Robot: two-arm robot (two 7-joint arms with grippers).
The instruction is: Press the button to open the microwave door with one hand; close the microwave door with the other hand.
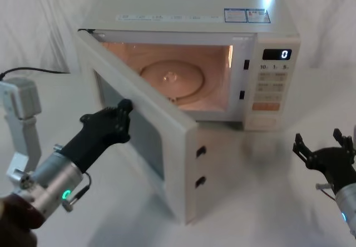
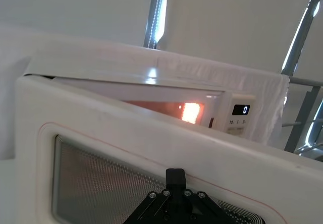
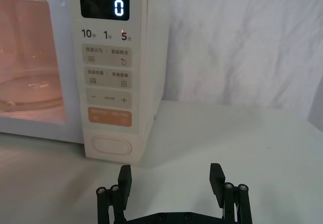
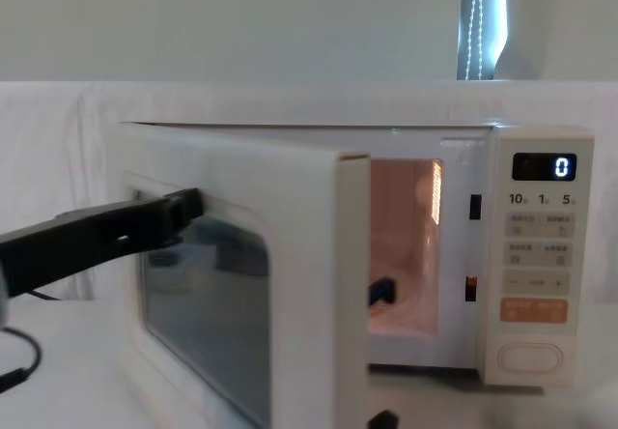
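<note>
Microwave door [image 1: 167,141] ajar, left gripper [image 1: 123,109] clenched against it, right gripper [image 3: 170,179] released (facing button [image 3: 111,146]).

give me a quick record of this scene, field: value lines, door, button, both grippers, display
microwave door: swung open, cavity lit
button: bottom of control panel, untouched
left gripper: jaws shut, tip against the door's outer face by the window
right gripper: jaws open, low over the table in front of the control panel, apart from it
display: reads 0
turntable: bare glass plate inside
</note>
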